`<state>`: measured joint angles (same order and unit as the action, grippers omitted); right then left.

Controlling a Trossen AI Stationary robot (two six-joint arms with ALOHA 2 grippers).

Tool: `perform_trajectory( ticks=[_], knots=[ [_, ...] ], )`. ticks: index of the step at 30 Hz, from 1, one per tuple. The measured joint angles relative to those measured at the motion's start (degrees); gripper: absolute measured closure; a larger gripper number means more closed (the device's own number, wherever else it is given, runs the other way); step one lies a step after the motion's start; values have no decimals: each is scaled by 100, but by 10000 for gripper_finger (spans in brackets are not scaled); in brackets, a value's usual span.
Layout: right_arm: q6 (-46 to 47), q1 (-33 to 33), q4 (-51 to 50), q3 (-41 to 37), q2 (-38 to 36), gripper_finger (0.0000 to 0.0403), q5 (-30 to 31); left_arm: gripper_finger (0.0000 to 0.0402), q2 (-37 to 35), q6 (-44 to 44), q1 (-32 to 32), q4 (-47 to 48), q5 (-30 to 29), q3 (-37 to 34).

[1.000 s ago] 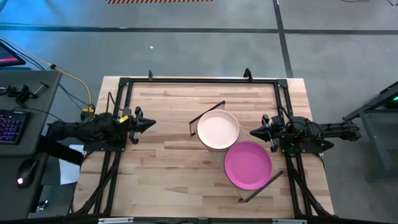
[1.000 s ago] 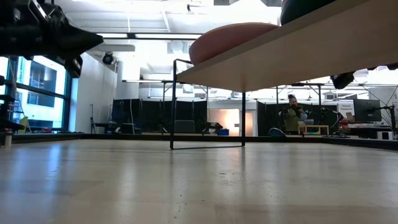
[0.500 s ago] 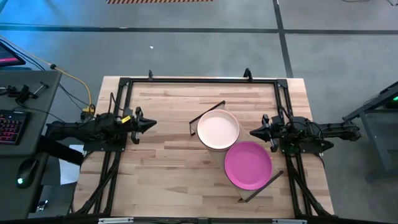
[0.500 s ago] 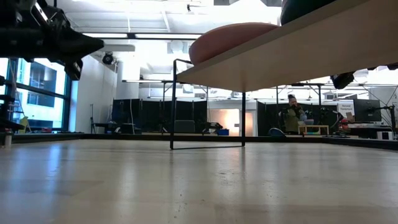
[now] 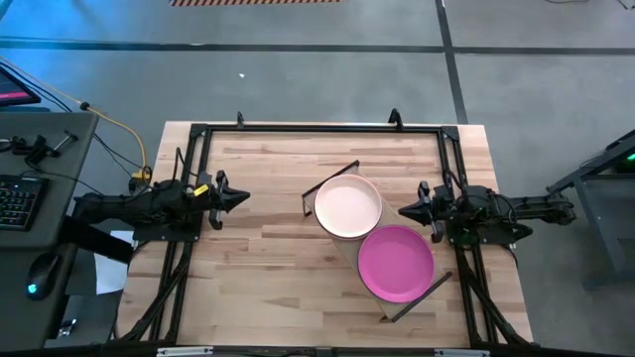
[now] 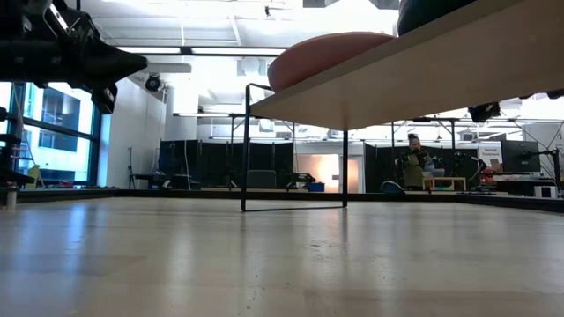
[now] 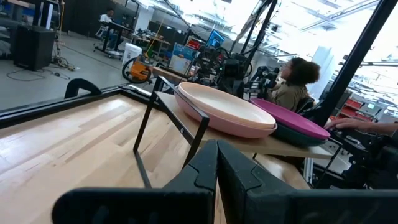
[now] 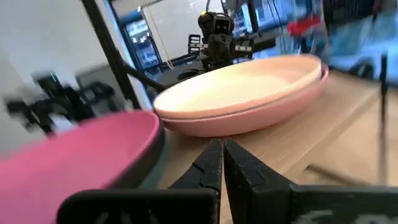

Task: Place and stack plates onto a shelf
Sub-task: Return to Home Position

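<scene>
Your left end effector (image 5: 240, 198) and right end effector (image 5: 405, 210) have stayed closed, clear of the shelf (image 6: 423, 75); stacking looks finished.

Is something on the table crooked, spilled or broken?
The shelf lies diagonally on the table, not square to its edges. The cream plate and magenta plate sit neatly on it; nothing looks spilled or damaged.

Shelf (image 6: 423, 75) cut off by low view's edge; magenta plate (image 8: 74, 149) blurred.
</scene>
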<state>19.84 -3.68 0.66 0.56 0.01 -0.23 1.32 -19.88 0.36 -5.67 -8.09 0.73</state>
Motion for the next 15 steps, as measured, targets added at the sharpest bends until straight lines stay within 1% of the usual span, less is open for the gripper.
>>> perform_trajectory(
  ticks=[2, 6, 7, 9, 12, 15],
  knots=[
    [-774, 39, -1, 0, 0, 402, 8, 401, 0, 0, 0, 0, -1, 0],
    [-2841, 175, 6, 0, 0, 402, 93, 401, 0, 2, 0, 0, -1, 0],
    [-3122, 200, 7, 0, 0, 402, 111, 401, 0, 0, 0, 0, -1, 0],
    [-3162, 232, 8, 0, 0, 402, 120, 401, 0, 0, 0, 0, -1, 0],
    [-2718, 232, 5, 0, 0, 402, 109, 401, 0, 0, 0, 0, -1, 0],
    [-2598, 232, 3, 0, 0, 402, 79, 401, 0, 0, 0, 0, -1, 0]
  ],
)
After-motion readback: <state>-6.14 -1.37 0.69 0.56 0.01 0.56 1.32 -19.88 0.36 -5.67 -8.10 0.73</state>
